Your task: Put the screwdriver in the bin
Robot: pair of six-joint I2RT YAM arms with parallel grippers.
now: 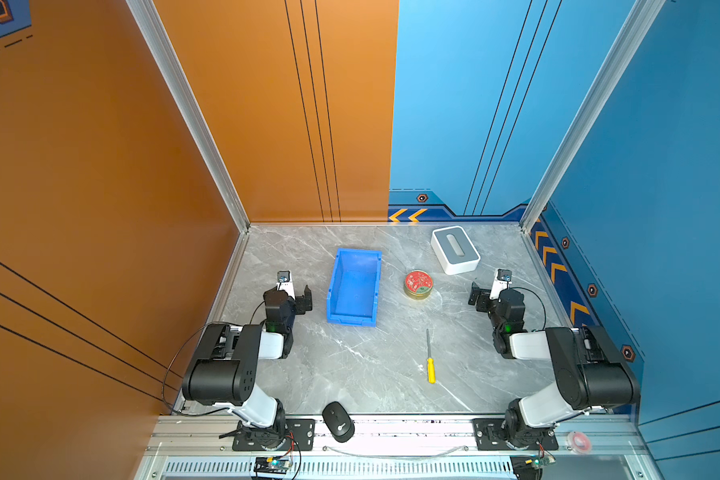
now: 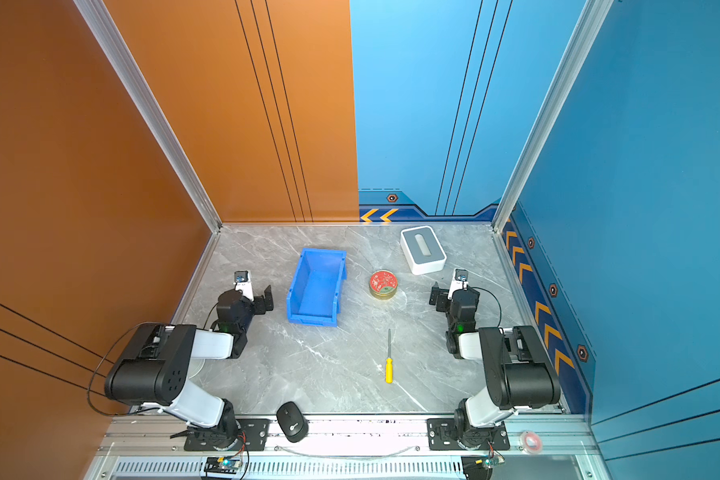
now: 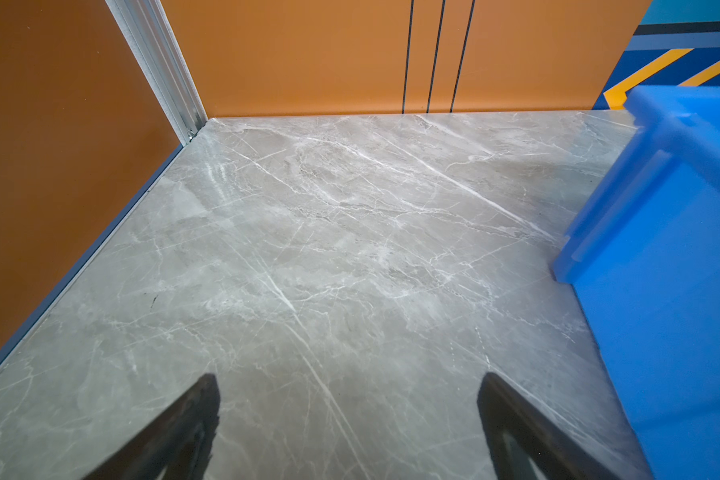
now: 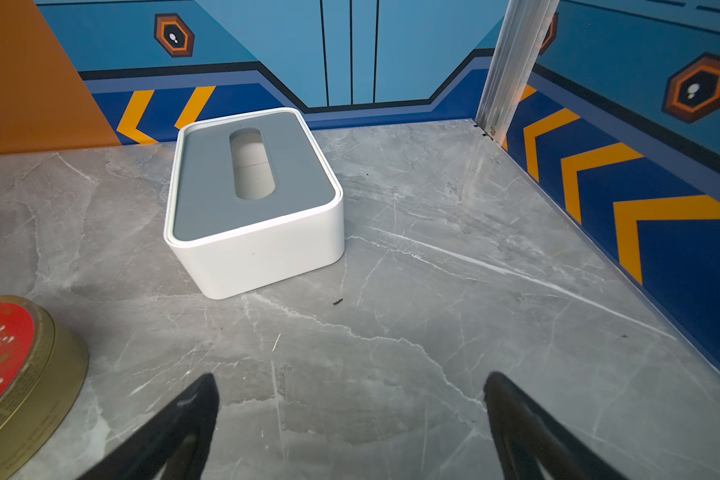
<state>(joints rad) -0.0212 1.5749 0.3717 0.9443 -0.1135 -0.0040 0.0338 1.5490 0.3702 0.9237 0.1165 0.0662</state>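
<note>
Black mouse (image 1: 338, 422) sits on the front rail, out of play. Right claw (image 1: 475, 297) is spread wide and empty; left claw (image 1: 307, 300) is likewise open, nothing held. Screwdriver (image 1: 430, 361) lies flat on the table (image 1: 371, 374), nearer the front rail than the right claw and inward of it, well apart. Bin (image 1: 336, 286) stands just beside the left claw, empty.

Likely step: reach for the screwdriver. Best to straddle the yellow plastic handle crosswise; the thin grey metal shaft looks too slim and slick. Table is glossy grey marble-pattern, so come down squarely. Bin is blue plastic with tapered walls and a rim; clear the rim, skirt the round tin (image 1: 418, 284).
</note>
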